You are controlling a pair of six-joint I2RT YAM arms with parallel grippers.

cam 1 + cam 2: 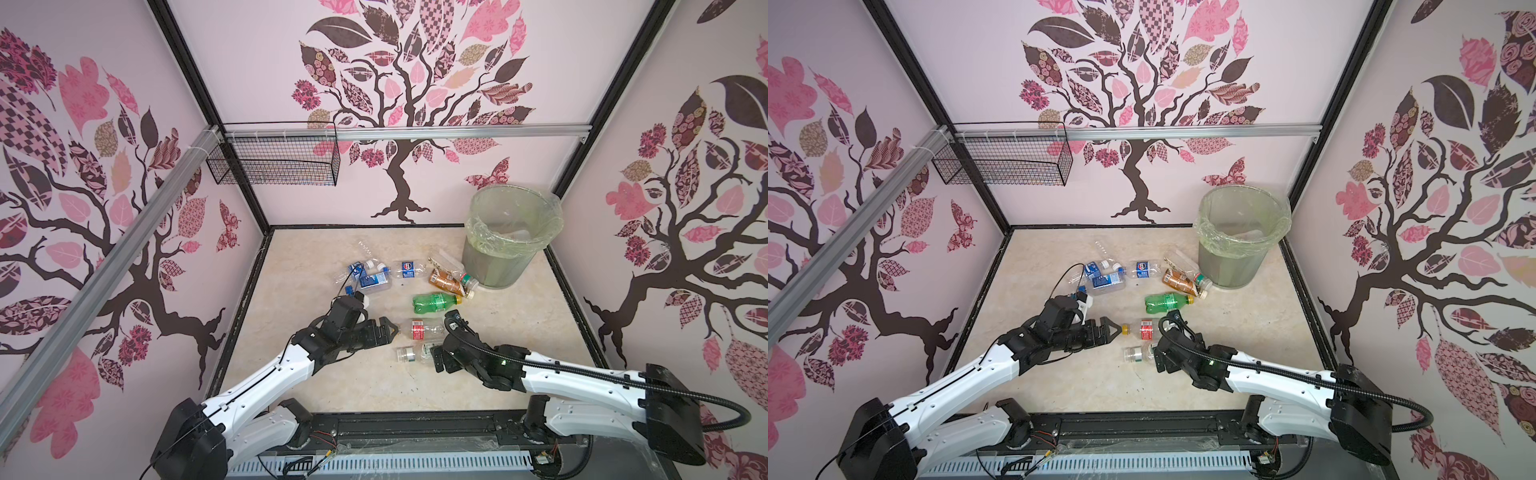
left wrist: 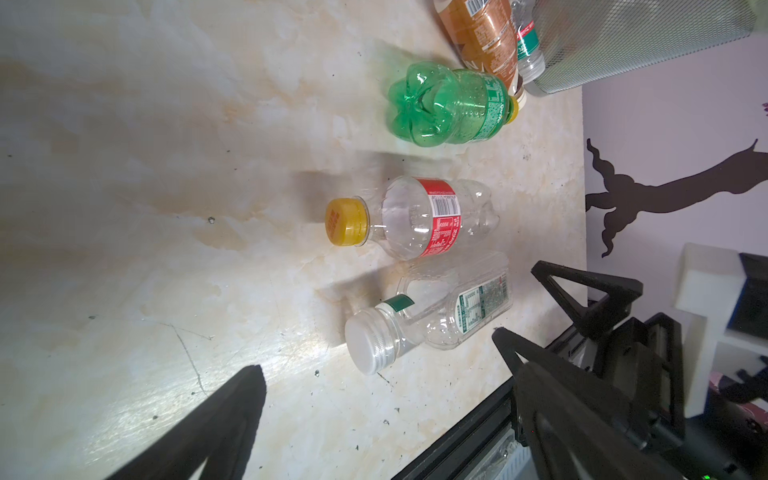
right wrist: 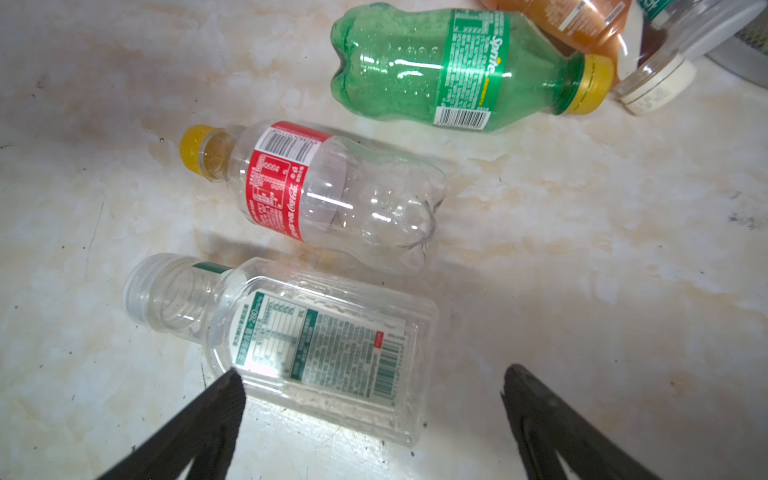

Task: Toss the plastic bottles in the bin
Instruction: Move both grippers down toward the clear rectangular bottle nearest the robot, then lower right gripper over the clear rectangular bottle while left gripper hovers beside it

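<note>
Several plastic bottles lie on the marble floor: a green one, a clear red-labelled one with a yellow cap and a clear square one with a white cap. Brown-labelled and blue-labelled bottles lie farther back. The bin stands at the back right. My left gripper is open, its tips just short of the yellow cap. My right gripper is open too, low over the base end of the square bottle, which lies partly between its fingers.
A black wire basket hangs on the back wall at the left. A black rail runs along the floor's front edge. The brown-labelled bottle and a clear one lie against the bin's foot.
</note>
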